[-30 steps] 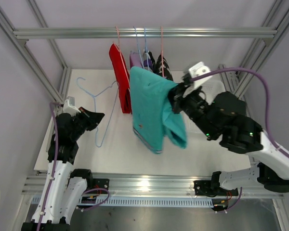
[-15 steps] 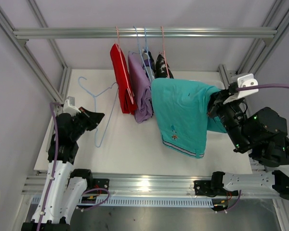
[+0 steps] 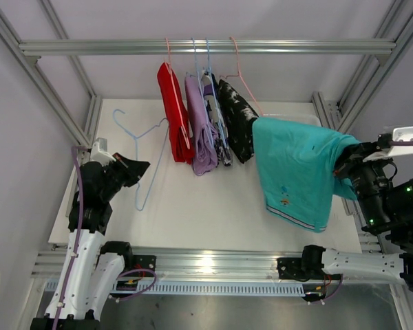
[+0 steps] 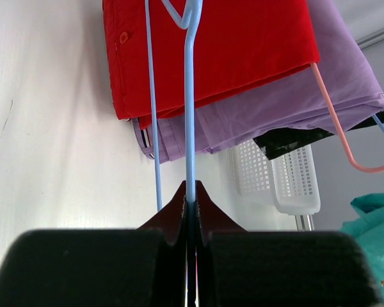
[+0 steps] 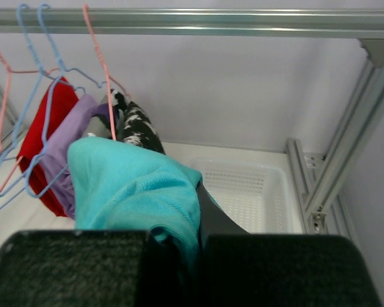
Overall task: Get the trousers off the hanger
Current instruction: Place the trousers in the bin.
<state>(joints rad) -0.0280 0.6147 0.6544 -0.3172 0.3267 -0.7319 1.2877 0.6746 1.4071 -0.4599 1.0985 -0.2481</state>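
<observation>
Right gripper [image 3: 345, 167] clamped shut on the teal trousers [image 3: 296, 168], I see them at 3 o'clock, left gripper [image 4: 190, 195] pinching a blue hanger [image 4: 190, 96] at 9, four other trousers [image 3: 201, 130] hanging from the rail [image 3: 296, 47] at 12.

I've got the left arm folded at the lower left of the top view, left gripper [image 3: 133, 167] pinched shut on the blue hanger [image 4: 189, 115]. Right arm sits at the right edge, right gripper [image 3: 345, 163] clamped on the teal trousers [image 3: 296, 168].
</observation>
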